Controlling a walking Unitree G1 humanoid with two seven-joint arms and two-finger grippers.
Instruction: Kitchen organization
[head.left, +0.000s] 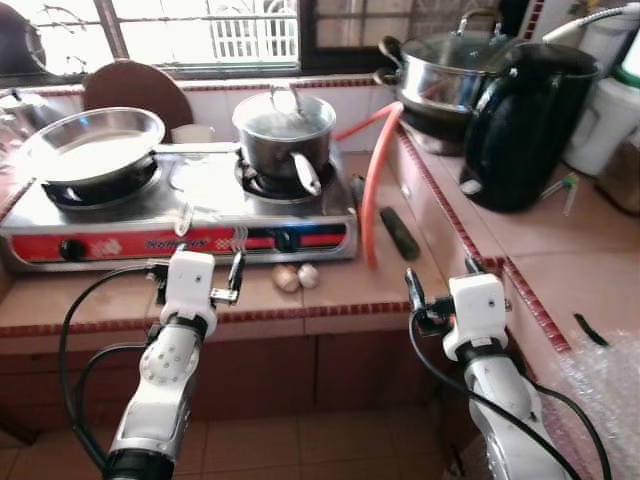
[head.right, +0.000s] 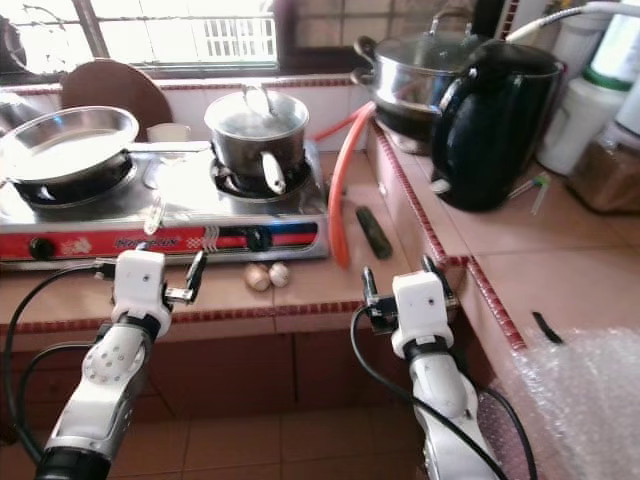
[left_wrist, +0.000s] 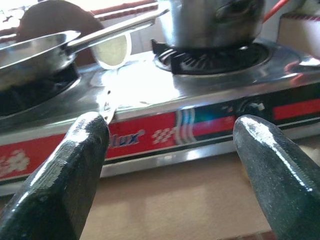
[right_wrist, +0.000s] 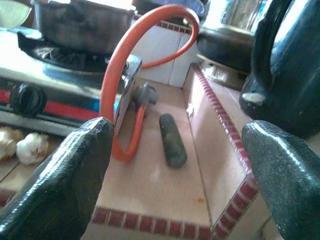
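A steel two-burner gas stove (head.left: 180, 240) with a red front stands on the tiled counter. It carries a frying pan (head.left: 95, 145) on the left burner and a lidded saucepan (head.left: 285, 135) on the right. Two garlic bulbs (head.left: 297, 277) lie on the counter in front of the stove. A dark, cucumber-like thing (right_wrist: 172, 140) rests beside the orange gas hose (head.left: 372, 190). My left gripper (head.left: 195, 265) hovers open just before the stove's front, holding nothing. My right gripper (head.left: 442, 278) hangs open at the counter's corner, facing the hose and the dark thing.
A black kettle (head.left: 520, 125) and a lidded steel pot (head.left: 445, 75) stand on the raised counter to the right. A round wooden board (head.left: 135, 85) leans by the window. Bubble wrap (head.left: 600, 390) lies at the lower right. White containers stand at the far right.
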